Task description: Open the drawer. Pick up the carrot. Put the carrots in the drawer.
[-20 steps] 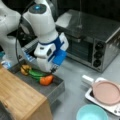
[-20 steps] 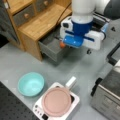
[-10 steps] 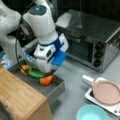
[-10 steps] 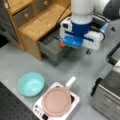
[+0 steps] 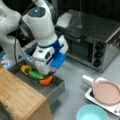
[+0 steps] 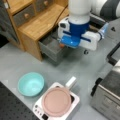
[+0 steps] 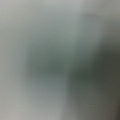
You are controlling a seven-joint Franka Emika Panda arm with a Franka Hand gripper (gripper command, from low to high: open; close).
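The dark-grey drawer stands pulled out of the wooden-topped cabinet in both front views. Inside it lies the orange carrot, beside a long green vegetable and a yellow item. My gripper hangs at the drawer's outer front side; I cannot tell whether it touches it. In a front view from above, the blue-and-white hand covers the fingers, and only a speck of the carrot shows at the drawer. The wrist view shows only a plain grey surface.
A silver toaster oven stands behind the arm. A teal bowl and a pink pan on a white base sit on the grey table in front. Small knobbed drawers top the cabinet.
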